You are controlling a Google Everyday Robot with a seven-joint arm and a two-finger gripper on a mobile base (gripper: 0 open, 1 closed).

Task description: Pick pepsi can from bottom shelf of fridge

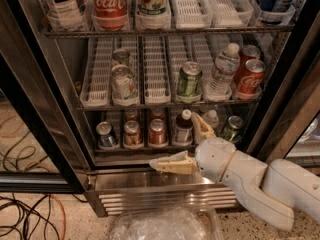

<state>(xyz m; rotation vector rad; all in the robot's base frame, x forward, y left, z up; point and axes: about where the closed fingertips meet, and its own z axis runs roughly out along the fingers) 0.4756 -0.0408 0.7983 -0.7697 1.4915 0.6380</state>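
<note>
The fridge (45, 114) stands open in front of me. On its bottom shelf (135, 148), the pepsi can (106, 134) stands at the far left: dark blue with a silver top. An orange-brown can (132, 133) and a red can (157, 132) stand to its right. My gripper (173, 140) is open in front of the bottom shelf, right of the red can and well right of the pepsi can. One finger (172, 165) points left below the shelf edge. The other finger (202, 127) points up beside a dark bottle. It holds nothing.
A dark bottle with a white cap (183, 126), a clear bottle (212, 118) and a green can (232, 129) stand right on the bottom shelf. The middle rack holds a green can (189, 80), a water bottle (222, 71) and red cans (249, 79). Cables (25, 209) lie on the floor at left. Crumpled plastic (165, 226) lies below.
</note>
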